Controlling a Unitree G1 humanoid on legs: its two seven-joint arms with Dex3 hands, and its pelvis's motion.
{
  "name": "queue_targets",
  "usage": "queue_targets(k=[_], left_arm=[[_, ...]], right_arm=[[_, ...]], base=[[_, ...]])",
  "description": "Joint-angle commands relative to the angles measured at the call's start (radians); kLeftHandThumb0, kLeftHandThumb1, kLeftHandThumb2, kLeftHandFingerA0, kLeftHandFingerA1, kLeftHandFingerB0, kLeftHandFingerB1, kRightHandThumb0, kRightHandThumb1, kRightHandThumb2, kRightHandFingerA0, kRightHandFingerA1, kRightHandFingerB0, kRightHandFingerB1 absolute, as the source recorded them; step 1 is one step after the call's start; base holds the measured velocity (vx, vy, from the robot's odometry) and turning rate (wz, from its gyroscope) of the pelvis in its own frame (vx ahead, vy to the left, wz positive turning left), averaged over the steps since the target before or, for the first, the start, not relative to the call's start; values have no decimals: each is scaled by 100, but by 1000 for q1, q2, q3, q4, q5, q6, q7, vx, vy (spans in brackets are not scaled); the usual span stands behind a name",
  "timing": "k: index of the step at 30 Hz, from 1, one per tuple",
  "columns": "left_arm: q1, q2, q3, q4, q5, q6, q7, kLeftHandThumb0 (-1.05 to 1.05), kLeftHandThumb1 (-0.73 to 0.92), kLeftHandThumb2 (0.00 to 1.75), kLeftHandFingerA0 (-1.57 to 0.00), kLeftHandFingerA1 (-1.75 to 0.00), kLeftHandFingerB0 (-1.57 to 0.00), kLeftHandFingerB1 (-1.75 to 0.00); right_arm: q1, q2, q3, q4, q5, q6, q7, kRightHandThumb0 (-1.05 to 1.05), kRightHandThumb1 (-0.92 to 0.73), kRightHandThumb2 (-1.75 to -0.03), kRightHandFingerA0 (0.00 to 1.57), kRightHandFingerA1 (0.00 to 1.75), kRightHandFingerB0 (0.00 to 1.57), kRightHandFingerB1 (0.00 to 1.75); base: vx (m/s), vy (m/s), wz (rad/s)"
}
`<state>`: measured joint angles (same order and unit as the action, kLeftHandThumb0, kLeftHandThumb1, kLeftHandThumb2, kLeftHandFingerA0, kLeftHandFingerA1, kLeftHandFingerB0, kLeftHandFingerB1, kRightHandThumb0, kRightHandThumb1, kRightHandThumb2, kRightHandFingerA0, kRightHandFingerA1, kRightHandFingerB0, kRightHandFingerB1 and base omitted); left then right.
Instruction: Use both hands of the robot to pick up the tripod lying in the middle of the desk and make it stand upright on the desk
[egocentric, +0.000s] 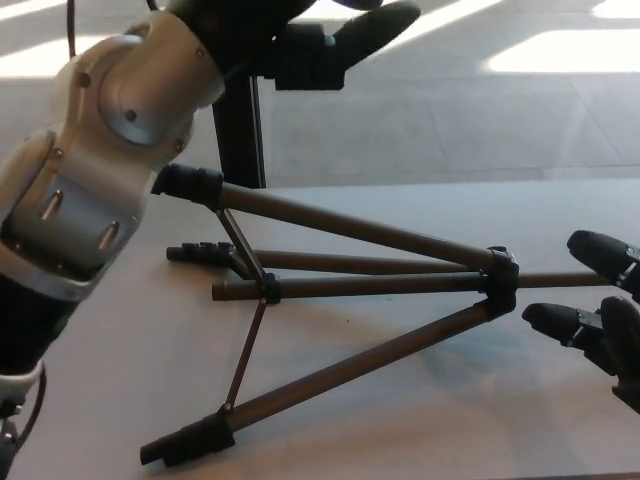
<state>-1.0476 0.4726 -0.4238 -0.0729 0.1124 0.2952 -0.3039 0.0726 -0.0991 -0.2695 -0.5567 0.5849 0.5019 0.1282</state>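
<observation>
tripod (350, 290) lying on desk (120, 330) | right hand (600, 320) beside it, fingers apart

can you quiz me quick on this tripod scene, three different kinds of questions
1. True or false: the tripod stands upright on the desk.
2. Which robot hand is nearest the collar where the legs meet? A) left robot hand B) right robot hand
3. Fill in: the right robot hand's fingers are ____, holding nothing.

Key: 1 false, it lies on its side with legs spread. 2 B. 3 apart.
</observation>
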Motion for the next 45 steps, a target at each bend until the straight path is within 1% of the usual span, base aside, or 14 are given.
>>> queue_targets(k=[1,3,4,5,6,7,8,9,11,13,14,41,42,45], left_arm=[[-93,258,-365,-123,620,-296,-356,-99,69,62,-10,-46,-19,-32],[-93,272,-377,-130,623,-292,-377,-95,52,98,0,-47,-11,-42],[-109,283,-396,-135,636,-284,-429,-105,61,105,-4,-31,-10,-28],[-117,290,-408,-137,645,-279,-459,-101,58,103,-3,-33,-9,-30],[-114,300,-410,-140,651,-284,-454,-98,56,101,-4,-39,-8,-36],[-111,307,-414,-140,668,-292,-443,-41,17,91,-2,-53,0,-50],[-105,318,-422,-135,697,-295,-423,-105,70,61,-8,-40,-15,-29],[-104,319,-426,-132,701,-286,-422,-100,56,104,-2,-36,-10,-31],[-96,323,-442,-126,720,-268,-420,-105,60,107,-7,-21,-13,-23],[-94,320,-457,-117,734,-259,-414,-105,70,65,0,-40,-8,-32],[-91,315,-468,-107,745,-249,-407,-105,59,108,-7,-7,-8,-17],[-114,87,-741,338,961,-49,-199,-87,47,95,0,-1,-10,-4],[-114,88,-740,342,960,-49,-193,-96,55,58,0,-19,-1,-28],[-116,100,-745,406,984,-34,-135,-78,45,85,-2,-12,-11,-21]], right_arm=[[38,21,-24,-54,65,118,-113,-70,-66,-60,66,64,57,40],[38,21,-25,-54,66,116,-112,-69,-52,-93,62,69,52,55],[36,23,-28,-58,68,125,-123,-70,-65,-60,66,61,58,39],[34,24,-30,-57,68,128,-127,-69,-51,-92,62,68,52,55],[33,28,-31,-58,69,129,-131,-69,-65,-60,66,62,57,40],[35,27,-30,-60,69,129,-130,-69,-66,-60,67,62,55,40],[30,25,-32,-57,73,127,-124,-69,-66,-60,67,62,55,40],[28,24,-31,-54,72,124,-120,-68,-66,-60,66,62,54,40],[27,26,-25,-54,67,123,-119,-69,-51,-92,63,69,52,55],[26,24,-24,-51,68,119,-113,-69,-66,-60,67,63,57,40],[21,21,-24,-48,68,119,-108,-70,-66,-60,67,63,57,40],[12,43,3,-60,66,127,-125,-69,-64,-60,70,62,64,41],[13,44,2,-61,69,128,-125,-69,-64,-60,70,62,64,40],[14,38,2,-62,70,126,-116,-69,-65,-60,70,61,63,40]], base=[[0,0,0],[0,0,0],[0,0,0],[0,0,0],[0,0,0],[0,0,0],[0,0,0],[0,0,0],[0,0,0],[0,0,0],[0,0,0],[0,0,0],[0,0,0],[0,0,0]])
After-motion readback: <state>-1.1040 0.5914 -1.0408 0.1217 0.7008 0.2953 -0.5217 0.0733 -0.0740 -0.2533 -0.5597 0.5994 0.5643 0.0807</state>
